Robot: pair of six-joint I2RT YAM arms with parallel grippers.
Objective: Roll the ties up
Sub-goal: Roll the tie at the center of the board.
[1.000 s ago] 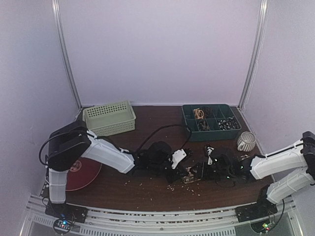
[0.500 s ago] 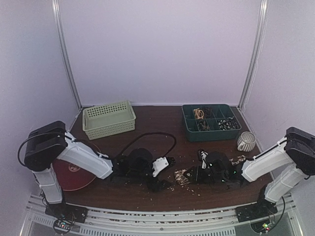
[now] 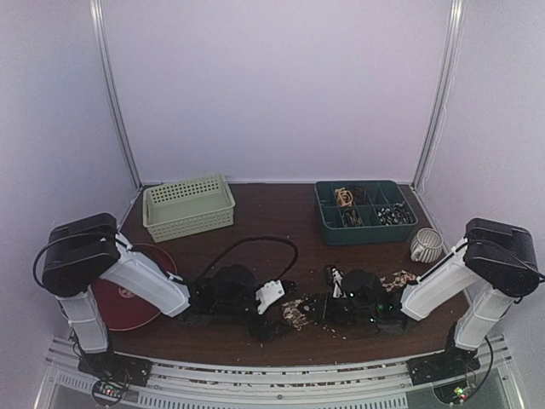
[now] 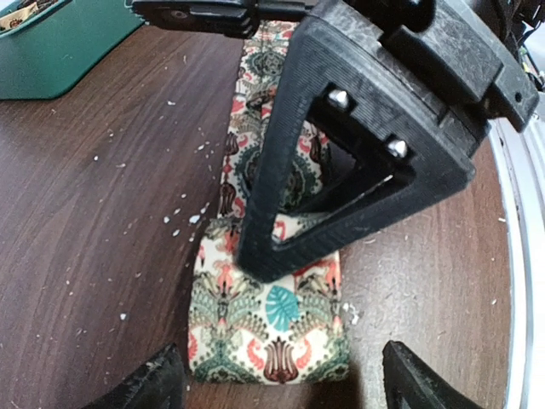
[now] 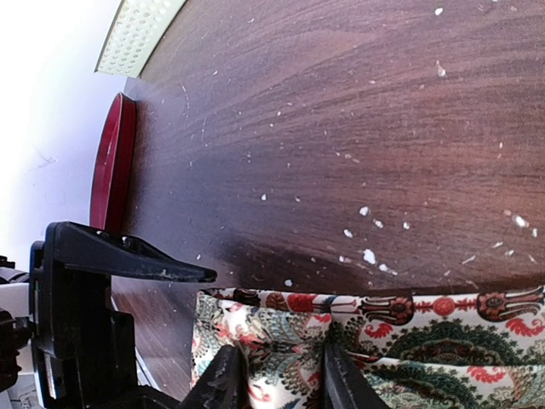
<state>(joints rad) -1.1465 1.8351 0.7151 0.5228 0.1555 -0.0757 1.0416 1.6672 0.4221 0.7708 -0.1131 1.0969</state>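
Note:
One tie [image 4: 271,319], cream with teal, red and brown pattern, lies flat on the brown table, its folded end nearest my left wrist camera. My left gripper [image 4: 281,388] is open, with one fingertip on each side of that end and a gap to both. My right gripper [image 5: 285,379] is shut on a fold of the tie [image 5: 375,341], and its black finger [image 4: 341,170] rests on the cloth. From above, the tie [image 3: 298,313] shows between the left gripper [image 3: 271,317] and right gripper [image 3: 324,307]; its tail [image 3: 398,278] trails right.
A pale green basket [image 3: 187,204] stands at the back left and a teal divided tray [image 3: 364,211] at the back right. A ribbed cup [image 3: 426,245] sits by the right arm, a red plate [image 3: 128,294] under the left arm. Pale crumbs [image 5: 368,256] are scattered about.
The left gripper has opened and let go of the tie. Both grippers have shifted left and toward the near edge. The right one has closed further on the cloth.

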